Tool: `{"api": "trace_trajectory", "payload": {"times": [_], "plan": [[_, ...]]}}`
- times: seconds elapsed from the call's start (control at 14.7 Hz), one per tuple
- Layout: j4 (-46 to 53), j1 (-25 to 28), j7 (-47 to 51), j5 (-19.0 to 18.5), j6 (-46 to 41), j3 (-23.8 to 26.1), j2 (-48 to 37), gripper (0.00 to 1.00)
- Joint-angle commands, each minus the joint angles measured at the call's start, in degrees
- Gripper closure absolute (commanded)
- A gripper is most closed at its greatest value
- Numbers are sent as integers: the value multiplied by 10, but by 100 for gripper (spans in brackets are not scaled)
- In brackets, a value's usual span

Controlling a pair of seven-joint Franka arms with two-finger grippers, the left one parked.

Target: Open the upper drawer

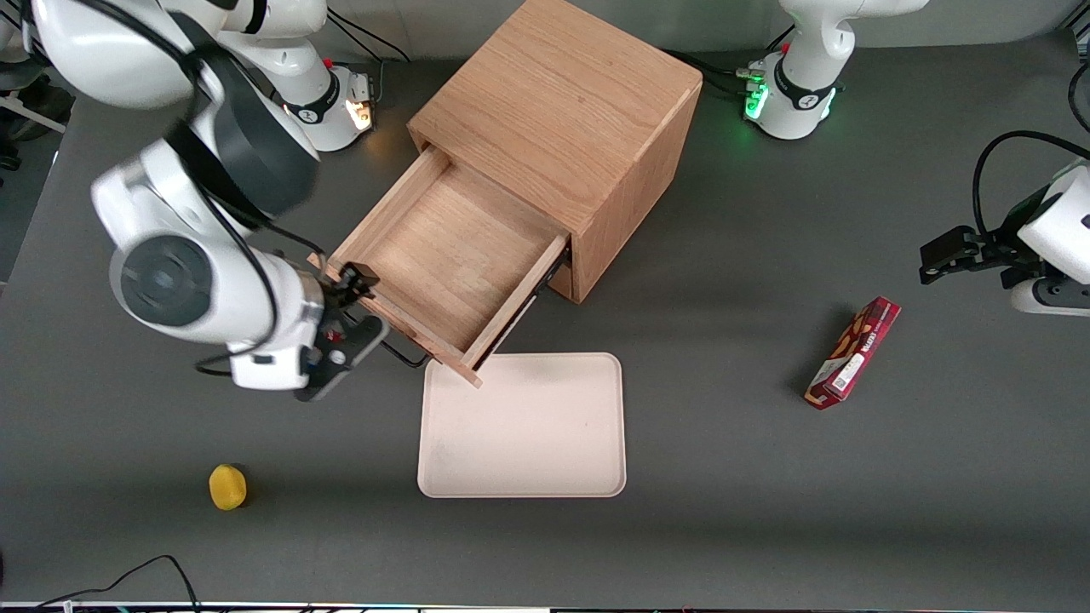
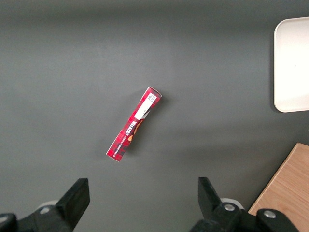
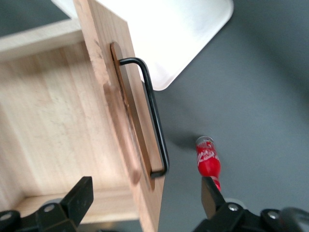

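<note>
The upper drawer [image 1: 451, 255] of the light-oak cabinet [image 1: 562, 111] stands pulled far out, its inside bare. Its thin black bar handle [image 1: 404, 356] sits on the front panel, which faces the yellow object. My right gripper [image 1: 366, 308] is open at the end of that panel toward the working arm's end of the table. In the right wrist view the gripper [image 3: 146, 198] straddles the panel [image 3: 104, 72]: one finger [image 3: 82, 193] is over the drawer's inside, the other finger [image 3: 210, 193] is over the table. The handle [image 3: 157, 121] lies just ahead of the fingers, and nothing is gripped.
A cream tray [image 1: 524, 426] lies right beside the open drawer. A red-and-white cylinder [image 3: 207, 162] lies on the table near the outer finger. A yellow object [image 1: 227, 486] sits nearer the front camera. A red box [image 1: 854, 352] lies toward the parked arm's end.
</note>
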Motion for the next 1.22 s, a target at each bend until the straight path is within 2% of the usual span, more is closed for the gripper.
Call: {"api": "trace_trajectory", "payload": {"times": [0.0,0.2,0.34,0.61,0.68,0.82,0.88,0.95,1.09,1.15], "plan": [[-47,-60,22,42,-4,-1,-82,1],[-97,-130,16,82,-1,3,-162,0],[-144,-168,14,88,2,6,-220,0],[-267,-265,14,177,66,10,-343,0],[-289,-278,13,193,74,10,-365,0],[-299,-275,13,197,71,-2,-374,0],[-300,-243,14,197,64,-32,-375,0],[-300,-172,14,197,50,-100,-375,0],[-300,14,21,197,36,-293,-386,0],[-299,87,23,200,33,-374,-387,0]]}}
